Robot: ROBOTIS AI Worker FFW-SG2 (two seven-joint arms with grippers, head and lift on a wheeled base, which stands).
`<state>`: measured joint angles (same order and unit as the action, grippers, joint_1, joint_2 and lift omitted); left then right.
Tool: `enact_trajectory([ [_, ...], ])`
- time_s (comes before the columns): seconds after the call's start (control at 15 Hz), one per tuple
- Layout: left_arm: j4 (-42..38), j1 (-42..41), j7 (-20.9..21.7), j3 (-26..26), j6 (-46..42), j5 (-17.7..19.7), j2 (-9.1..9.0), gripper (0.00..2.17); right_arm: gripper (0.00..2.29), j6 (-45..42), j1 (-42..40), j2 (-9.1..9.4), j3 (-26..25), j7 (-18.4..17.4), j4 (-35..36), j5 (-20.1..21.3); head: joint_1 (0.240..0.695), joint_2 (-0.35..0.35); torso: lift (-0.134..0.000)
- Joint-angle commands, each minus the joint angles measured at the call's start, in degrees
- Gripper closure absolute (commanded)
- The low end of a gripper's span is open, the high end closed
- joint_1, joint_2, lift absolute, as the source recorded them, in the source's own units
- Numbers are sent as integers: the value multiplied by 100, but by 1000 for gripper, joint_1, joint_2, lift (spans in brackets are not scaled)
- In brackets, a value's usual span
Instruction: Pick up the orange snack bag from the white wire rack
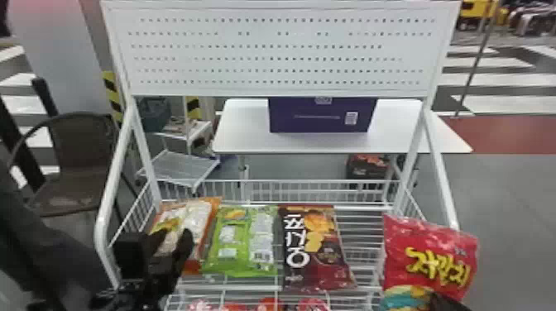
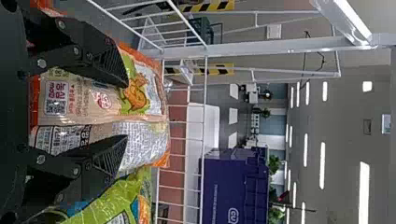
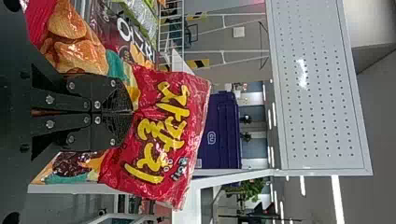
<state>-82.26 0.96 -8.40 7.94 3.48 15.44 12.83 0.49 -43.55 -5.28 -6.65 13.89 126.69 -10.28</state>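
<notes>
Left tool, fingers apart, straddles the orange snack bag on the white wire rack — apparently to pinch it — while the right tool sits closed at a red snack bag.

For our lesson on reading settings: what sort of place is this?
Probably a mock shop display in a large hall: snack bags lie on a white rack, white stripes mark the floor beyond, and strip lights line the ceiling.
</notes>
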Motion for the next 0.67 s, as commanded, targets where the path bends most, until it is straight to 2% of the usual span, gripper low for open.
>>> enact_trajectory([
  [0.0,-18,-26,5,-12,0,3,0,1889,2219,0,-13,1,-21,0,13,0,499,0,0],
  [0.07,-36,-43,23,-12,0,3,0,1895,2219,0,-13,1,-30,0,13,0,499,0,0],
  [0.13,-62,-61,40,-12,0,3,0,2067,2219,0,-4,1,-30,0,13,-9,499,0,0],
  [0.33,-291,-157,14,-29,-53,29,0,2071,2219,0,4,-8,-30,-9,13,-9,499,0,0],
  [0.6,-1249,-720,-13,-187,-158,117,0,2071,2219,0,22,-8,-30,-9,13,-17,499,0,0],
])
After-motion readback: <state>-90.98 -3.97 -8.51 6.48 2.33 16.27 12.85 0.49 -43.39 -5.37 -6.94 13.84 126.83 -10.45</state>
